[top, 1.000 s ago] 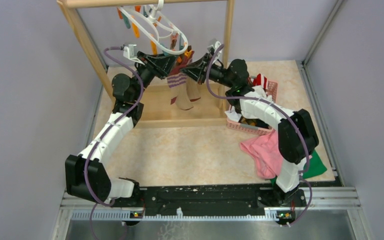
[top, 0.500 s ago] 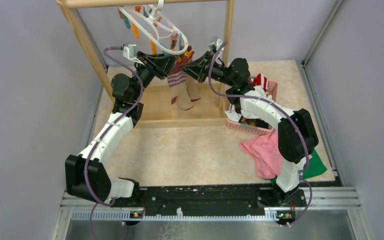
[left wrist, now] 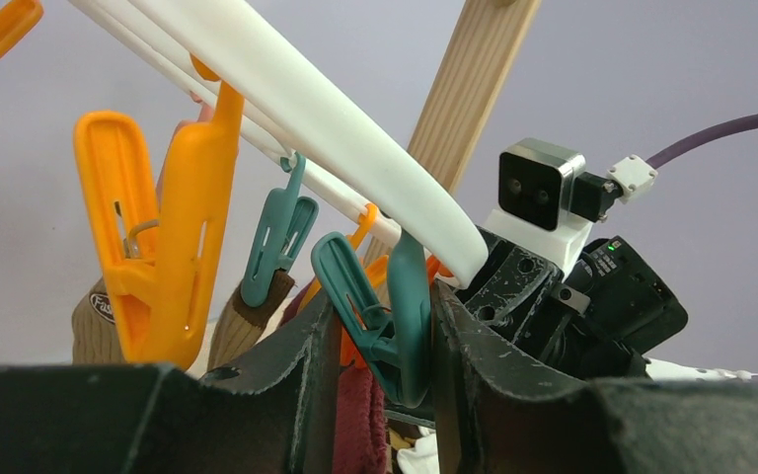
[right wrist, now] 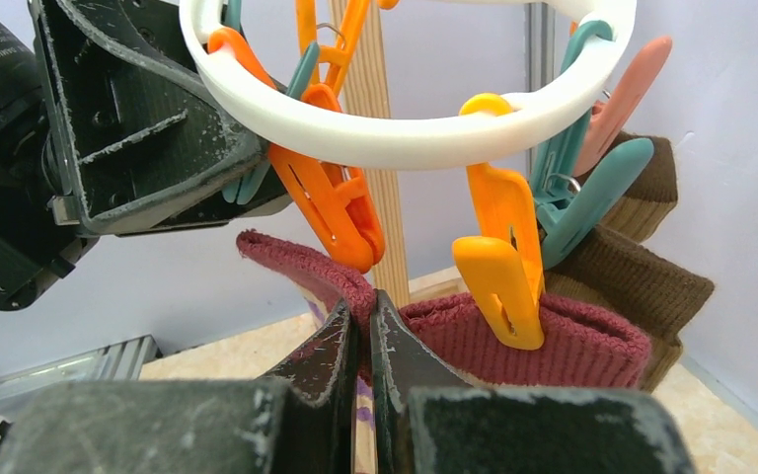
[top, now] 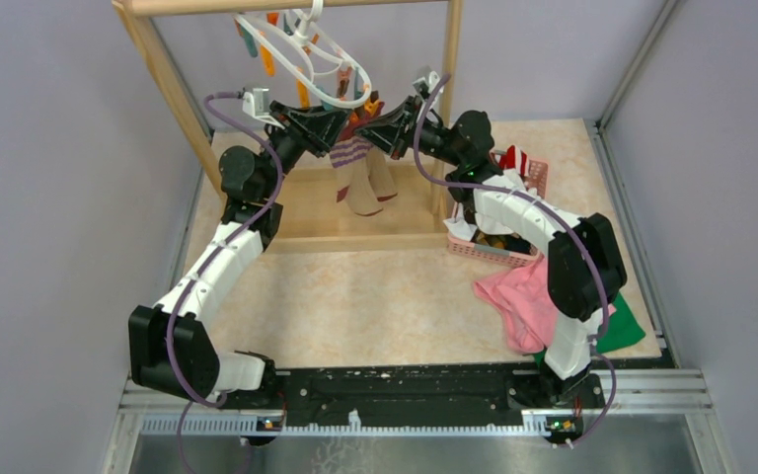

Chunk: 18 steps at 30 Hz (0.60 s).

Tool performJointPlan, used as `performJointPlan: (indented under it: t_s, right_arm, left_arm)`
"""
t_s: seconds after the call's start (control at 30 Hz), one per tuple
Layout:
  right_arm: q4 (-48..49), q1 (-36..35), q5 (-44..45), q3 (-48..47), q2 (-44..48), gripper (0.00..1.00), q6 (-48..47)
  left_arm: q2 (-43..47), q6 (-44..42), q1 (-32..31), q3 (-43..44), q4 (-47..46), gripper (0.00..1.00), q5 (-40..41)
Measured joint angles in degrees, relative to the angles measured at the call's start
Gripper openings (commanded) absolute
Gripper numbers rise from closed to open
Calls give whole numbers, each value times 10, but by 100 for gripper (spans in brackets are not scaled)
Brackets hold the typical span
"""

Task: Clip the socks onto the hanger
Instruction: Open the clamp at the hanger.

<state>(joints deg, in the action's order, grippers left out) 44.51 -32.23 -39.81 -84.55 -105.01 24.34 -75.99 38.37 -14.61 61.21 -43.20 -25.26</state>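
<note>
The right gripper [right wrist: 365,321] is closed on the maroon cuff of a sock [right wrist: 563,346], just under the hanger [right wrist: 395,143]. The left gripper [left wrist: 383,316] squeezes a teal clip [left wrist: 400,286] on that hanger. The pinched cuff edge shows above the fingertips. From above, both grips show apart, tips close together, over the table's [top: 375,296] far edge.
</note>
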Motion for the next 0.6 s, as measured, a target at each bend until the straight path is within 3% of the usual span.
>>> performJointPlan:
  t_s: [0.6]
  right_arm:
    - [-29,2,-9,-21,-9,0,14]
  left_arm:
    - [0,9,11,-9,-29,17,-27]
